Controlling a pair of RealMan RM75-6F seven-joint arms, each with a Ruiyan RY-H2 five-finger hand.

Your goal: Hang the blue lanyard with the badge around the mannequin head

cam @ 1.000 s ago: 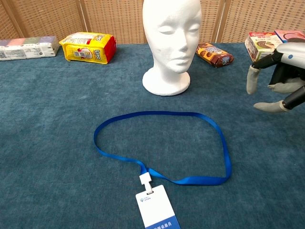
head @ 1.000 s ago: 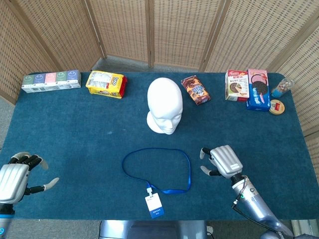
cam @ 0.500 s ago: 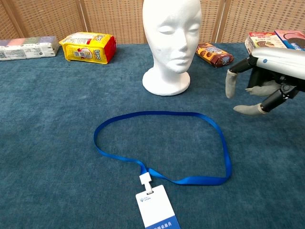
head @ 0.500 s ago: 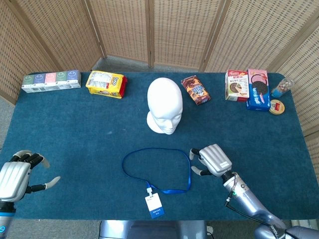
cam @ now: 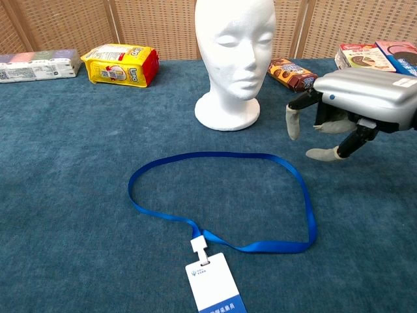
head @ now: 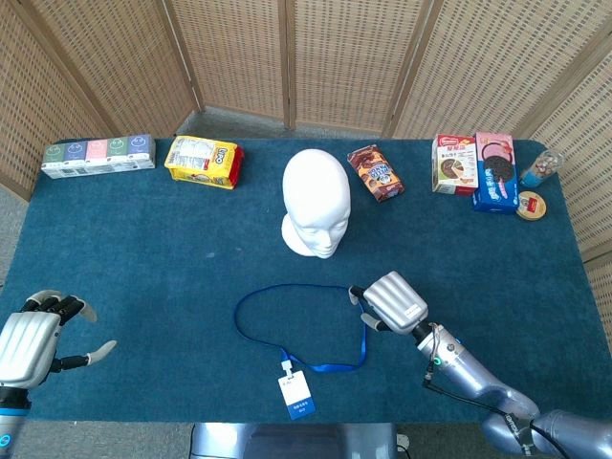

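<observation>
Just blue felt tbl, wicker screens behind

Your two silver, ribbed-backed hands

Your right hand has a ribbed silver shell, dark finger segments and pale grey fingertips; a thin black cable runs along its silver forearm. Your left hand matches it: ribbed silver back, black fingers, pale tips.
</observation>
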